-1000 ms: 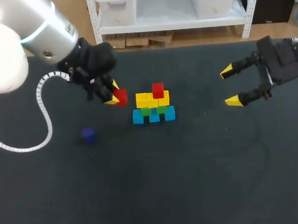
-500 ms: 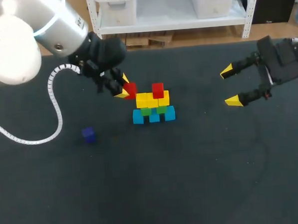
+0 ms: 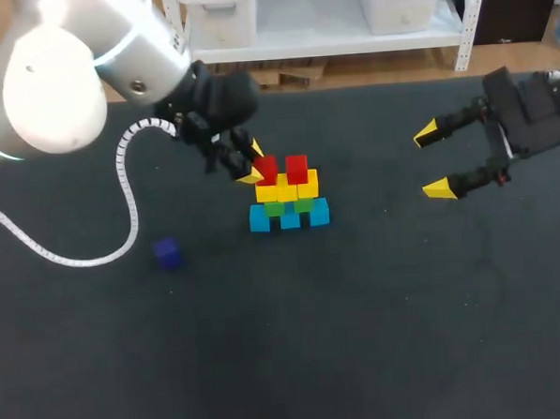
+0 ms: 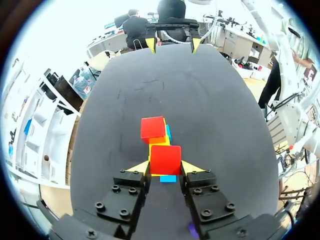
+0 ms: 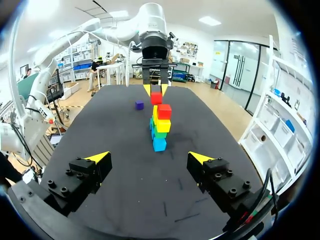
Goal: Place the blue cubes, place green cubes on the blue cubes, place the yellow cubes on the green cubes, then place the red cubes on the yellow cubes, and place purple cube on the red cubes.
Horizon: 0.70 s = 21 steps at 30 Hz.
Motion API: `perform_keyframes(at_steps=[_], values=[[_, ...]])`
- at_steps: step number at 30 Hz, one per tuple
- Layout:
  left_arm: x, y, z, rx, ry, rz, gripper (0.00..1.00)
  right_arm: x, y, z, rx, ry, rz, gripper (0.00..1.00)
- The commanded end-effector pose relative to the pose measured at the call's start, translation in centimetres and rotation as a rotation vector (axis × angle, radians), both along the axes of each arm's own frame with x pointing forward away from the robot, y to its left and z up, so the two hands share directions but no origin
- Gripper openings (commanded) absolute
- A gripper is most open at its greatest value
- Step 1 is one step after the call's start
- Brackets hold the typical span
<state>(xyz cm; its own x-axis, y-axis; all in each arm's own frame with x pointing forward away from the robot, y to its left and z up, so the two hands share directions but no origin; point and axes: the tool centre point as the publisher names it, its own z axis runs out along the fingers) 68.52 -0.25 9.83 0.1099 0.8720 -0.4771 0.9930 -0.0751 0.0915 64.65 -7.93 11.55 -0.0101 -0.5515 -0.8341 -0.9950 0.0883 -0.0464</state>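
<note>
Head view: red cube (image 3: 266,166) clamped by opposite faces in left pincer (image 3: 254,164) at top of stack (image 3: 287,207), likely light, rigid, slick, best gripped mid-face; right pincer (image 3: 432,161) agape, well apart from stack.

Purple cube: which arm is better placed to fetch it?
Left, probably: the purple cube lies on its side of the stack, once the left gripper releases its red cube. The right gripper is open, beyond the stack.

The left end effector (image 3: 254,163) has carried its red cube (image 3: 266,167) to the stack (image 3: 289,209).
</note>
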Motion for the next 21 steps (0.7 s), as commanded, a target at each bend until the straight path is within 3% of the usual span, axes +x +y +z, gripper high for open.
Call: perform_keyframes(at_steps=[1,21], values=[[0.4,-0.42,-0.33,-0.002,0.005,-0.004,0.0,0.07,0.03,-0.09,0.003,-0.001,0.001,1.0],[0.8,-0.81,-0.58,0.001,0.007,-0.002,0.0,0.07,0.03,-0.09,0.003,-0.001,0.001,1.0]])
